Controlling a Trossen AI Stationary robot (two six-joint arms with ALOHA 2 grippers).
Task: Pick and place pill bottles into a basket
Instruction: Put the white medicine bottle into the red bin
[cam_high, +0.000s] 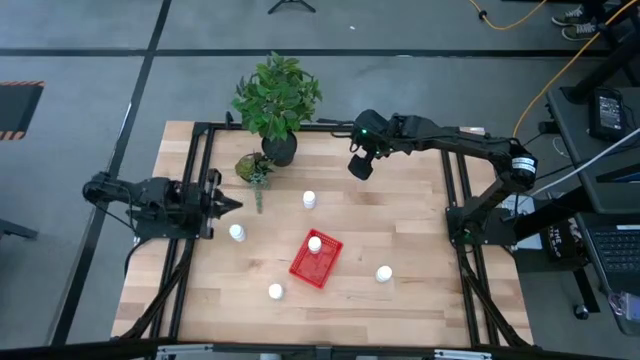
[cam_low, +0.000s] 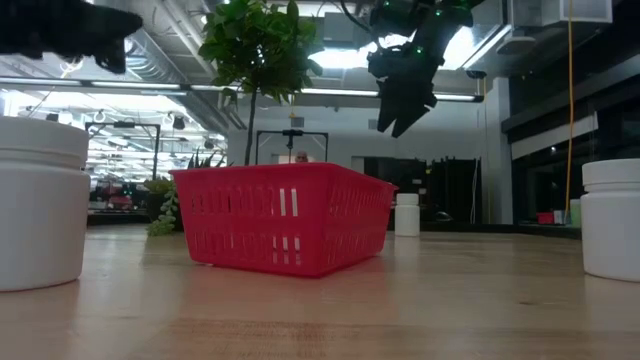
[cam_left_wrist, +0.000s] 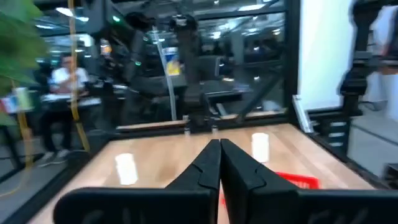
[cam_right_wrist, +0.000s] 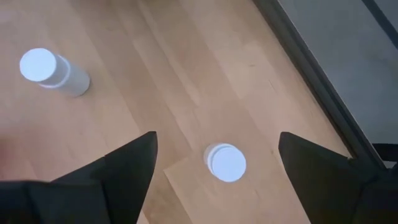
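The red basket (cam_high: 316, 258) stands near the table's middle with one white pill bottle (cam_high: 315, 243) upright in it; the basket also shows in the low view (cam_low: 285, 218). Other bottles stand upright on the table: one (cam_high: 309, 199) beyond the basket, one (cam_high: 237, 232) at the left, one (cam_high: 275, 291) at the near left, one (cam_high: 384, 273) at the near right. My right gripper (cam_right_wrist: 217, 137) is open, pointing down, high above another bottle (cam_right_wrist: 225, 162), which it hides in the high view. My left gripper (cam_high: 225, 205) is shut and empty, just beyond the left bottle.
A potted plant (cam_high: 277, 105) stands at the table's far edge, with a small green sprig (cam_high: 255, 170) lying before it. A black frame (cam_high: 205, 160) runs along the table's sides. People sit in the room beyond the table (cam_left_wrist: 65, 81).
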